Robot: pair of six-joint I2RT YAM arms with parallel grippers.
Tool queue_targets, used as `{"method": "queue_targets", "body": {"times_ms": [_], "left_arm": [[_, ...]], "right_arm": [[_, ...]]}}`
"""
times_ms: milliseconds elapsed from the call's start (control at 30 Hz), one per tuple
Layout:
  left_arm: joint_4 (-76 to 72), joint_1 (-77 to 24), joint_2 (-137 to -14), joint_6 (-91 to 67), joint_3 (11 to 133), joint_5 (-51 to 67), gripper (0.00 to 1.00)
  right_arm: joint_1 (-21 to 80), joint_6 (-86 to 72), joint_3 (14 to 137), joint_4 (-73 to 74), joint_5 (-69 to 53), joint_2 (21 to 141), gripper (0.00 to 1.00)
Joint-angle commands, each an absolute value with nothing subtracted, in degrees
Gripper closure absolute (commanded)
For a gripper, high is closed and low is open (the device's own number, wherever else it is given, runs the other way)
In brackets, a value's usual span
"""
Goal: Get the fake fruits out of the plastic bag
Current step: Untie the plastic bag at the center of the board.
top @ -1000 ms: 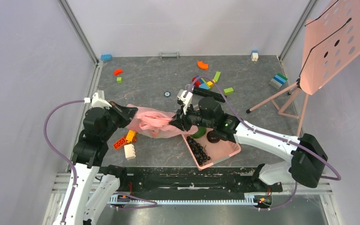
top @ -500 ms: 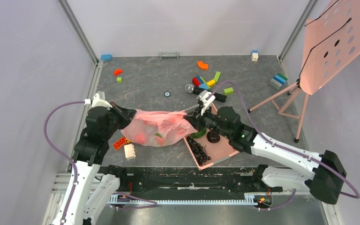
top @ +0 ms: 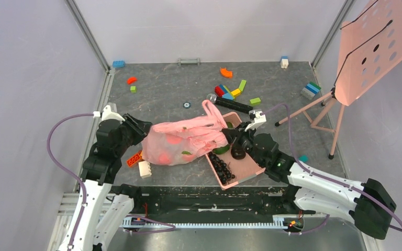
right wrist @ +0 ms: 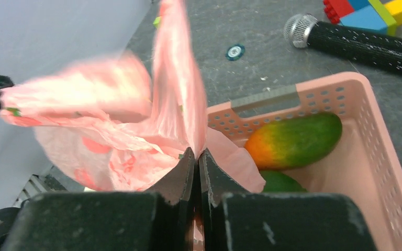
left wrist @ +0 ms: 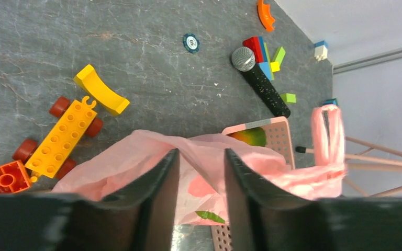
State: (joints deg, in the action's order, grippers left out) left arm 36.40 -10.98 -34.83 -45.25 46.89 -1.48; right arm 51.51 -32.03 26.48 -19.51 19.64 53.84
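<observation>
The pink plastic bag [top: 183, 140] lies stretched between my two grippers, its right end over the basket corner. One handle [top: 209, 109] sticks up. My right gripper [right wrist: 196, 151] is shut on a fold of the bag [right wrist: 136, 151] at its right end, also seen from above [top: 229, 135]. My left gripper [left wrist: 201, 152] is at the bag's left end [top: 145, 127]; its jaws stand apart, and the bag film [left wrist: 131, 157] lies beyond their bare tips. A reddish patch [top: 163, 156] shows through the film; I cannot tell whether it is one of the fake fruits or print.
A rigid pink basket [top: 248, 170] at the near right holds an orange-and-green mango [right wrist: 293, 138], a green fruit [right wrist: 277, 183], black grapes [top: 221, 167] and a dark round thing [top: 238, 152]. A microphone [top: 233, 104] lies behind it. Toy bricks [top: 138, 157] lie under the left arm. A pink stand [top: 366, 52] is at the right.
My right gripper drew back to the right and closed on the bag. The left gripper's jaws have parted.
</observation>
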Motion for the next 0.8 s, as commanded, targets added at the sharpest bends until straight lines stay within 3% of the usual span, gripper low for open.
{"method": "queue_targets", "body": {"times_ms": [0, 100, 233, 400, 767], "left_arm": [[35.1, -10.7, -34.1, -40.2, 49.3, -1.1, 0.41], [33.1, -10.7, -33.2, -38.1, 49.7, 2.0, 0.16], [25.5, -10.8, -31.4, -34.6, 49.1, 11.4, 0.02], [11.9, -10.9, -33.0, -28.7, 48.2, 33.3, 0.03], [14.2, -17.0, -24.7, -8.0, 43.7, 30.6, 0.0]], "right_arm": [[51.2, -29.5, 29.3, -27.3, 15.4, 54.9, 0.96], [51.2, -27.2, 30.5, -28.5, 11.5, 56.0, 0.96], [51.2, -25.6, 31.9, -29.2, 7.1, 57.6, 0.96], [51.2, -24.7, 34.1, -28.4, 4.1, 60.0, 0.96], [51.2, -23.2, 37.6, -26.7, 2.5, 63.3, 0.96]]}}
